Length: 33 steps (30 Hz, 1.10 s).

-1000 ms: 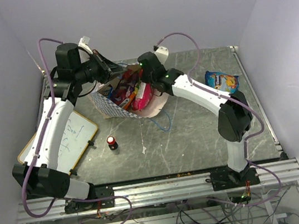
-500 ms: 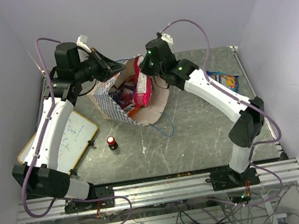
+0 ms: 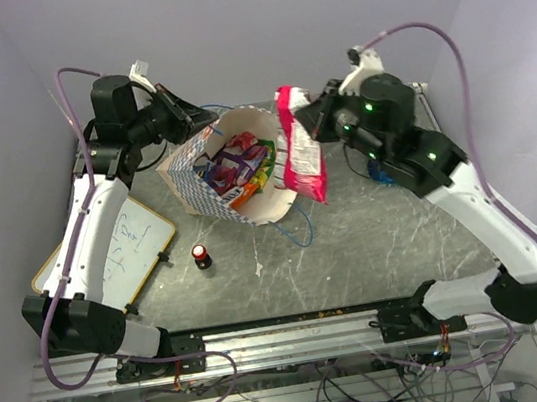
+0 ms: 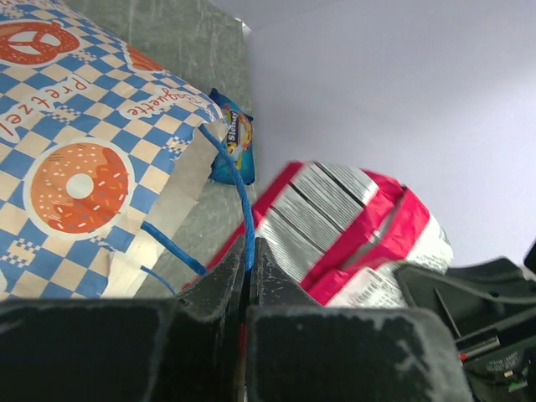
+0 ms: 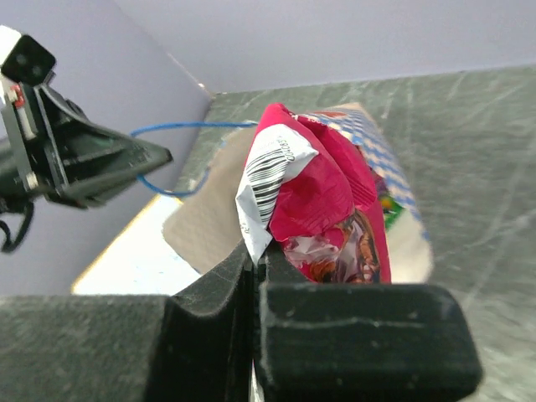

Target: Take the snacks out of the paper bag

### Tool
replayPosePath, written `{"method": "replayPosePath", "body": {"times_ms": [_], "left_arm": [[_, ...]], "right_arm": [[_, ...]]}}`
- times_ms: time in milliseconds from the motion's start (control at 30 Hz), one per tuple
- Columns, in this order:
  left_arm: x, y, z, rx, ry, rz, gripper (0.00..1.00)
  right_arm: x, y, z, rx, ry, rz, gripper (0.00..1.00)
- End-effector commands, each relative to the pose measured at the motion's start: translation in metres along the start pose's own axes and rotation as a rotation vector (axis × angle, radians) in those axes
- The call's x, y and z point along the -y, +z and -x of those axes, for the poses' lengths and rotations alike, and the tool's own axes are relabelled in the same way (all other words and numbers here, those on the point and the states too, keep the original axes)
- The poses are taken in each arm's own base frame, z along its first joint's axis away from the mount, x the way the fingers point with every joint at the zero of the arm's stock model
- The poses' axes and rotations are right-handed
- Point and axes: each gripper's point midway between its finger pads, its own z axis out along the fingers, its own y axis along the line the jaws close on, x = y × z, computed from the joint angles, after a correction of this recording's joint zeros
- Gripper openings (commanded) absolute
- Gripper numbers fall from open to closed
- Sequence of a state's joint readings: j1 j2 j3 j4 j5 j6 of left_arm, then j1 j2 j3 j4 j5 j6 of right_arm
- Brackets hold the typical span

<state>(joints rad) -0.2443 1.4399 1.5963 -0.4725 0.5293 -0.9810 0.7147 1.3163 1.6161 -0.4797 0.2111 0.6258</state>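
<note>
Top external view: a blue cord handle [image 4: 243,193] is pinched by the left gripper [image 3: 204,122], the paper bag [image 3: 193,180] with snacks [image 3: 238,159] inside sits just beneath it, and a pink snack packet [image 3: 302,153] is clamped by its top edge in the right gripper [image 3: 304,115], hanging below it beside the bag.

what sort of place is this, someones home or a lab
Most likely a robotics lab test cell, not a home: two white-and-black robot arms bolted to an aluminium frame rail, plain lilac panel walls boxing in the grey marbled tabletop, and loose cables below.
</note>
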Motion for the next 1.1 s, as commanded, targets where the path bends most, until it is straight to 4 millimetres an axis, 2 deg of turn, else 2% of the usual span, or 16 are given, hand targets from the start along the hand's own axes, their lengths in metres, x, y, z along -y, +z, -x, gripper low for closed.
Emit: {"method": "replayPosePath", "body": {"times_ms": [0,167,233,300,400,433,500,633,867,967,1067], "left_arm": [[0.006,-0.001,0.013,0.013,0.046,-0.042,0.07],[0.0,-0.004,0.021,0.009,0.045,-0.046,0.07],[-0.002,-0.004,0.023,0.004,0.042,-0.049,0.07],[-0.002,-0.004,0.023,-0.003,0.041,-0.053,0.07],[-0.002,-0.005,0.022,-0.015,0.04,-0.054,0.07],[-0.002,-0.004,0.021,-0.018,0.037,-0.054,0.07],[-0.002,-0.004,0.02,-0.024,0.03,-0.06,0.07],[0.0,-0.004,0.017,-0.039,0.016,-0.079,0.07],[0.003,-0.004,0.02,-0.042,0.039,-0.077,0.07],[0.005,-0.002,0.022,-0.049,0.038,-0.084,0.07],[0.007,-0.001,0.023,-0.051,0.043,-0.087,0.07]], "right_arm": [[0.045,-0.043,0.011,0.056,-0.204,-0.145,0.0],[0.127,-0.1,0.04,0.189,-0.424,-0.542,0.0],[0.154,-0.123,0.046,0.215,-0.547,-0.674,0.0],[0.173,-0.137,0.046,0.216,-0.705,-0.77,0.0],[0.201,-0.155,0.037,0.187,-0.885,-0.905,0.0],[0.215,-0.153,0.022,0.139,-0.969,-0.924,0.0],[0.23,-0.156,0.009,0.071,-1.091,-0.94,0.0],[0.271,-0.166,-0.014,-0.061,-1.141,-0.996,0.0],[0.35,-0.189,-0.059,-0.315,-1.132,-1.124,0.0],[0.368,-0.201,-0.065,-0.385,-1.13,-1.175,0.0],[0.375,-0.206,-0.064,-0.43,-1.156,-1.167,0.0]]}}
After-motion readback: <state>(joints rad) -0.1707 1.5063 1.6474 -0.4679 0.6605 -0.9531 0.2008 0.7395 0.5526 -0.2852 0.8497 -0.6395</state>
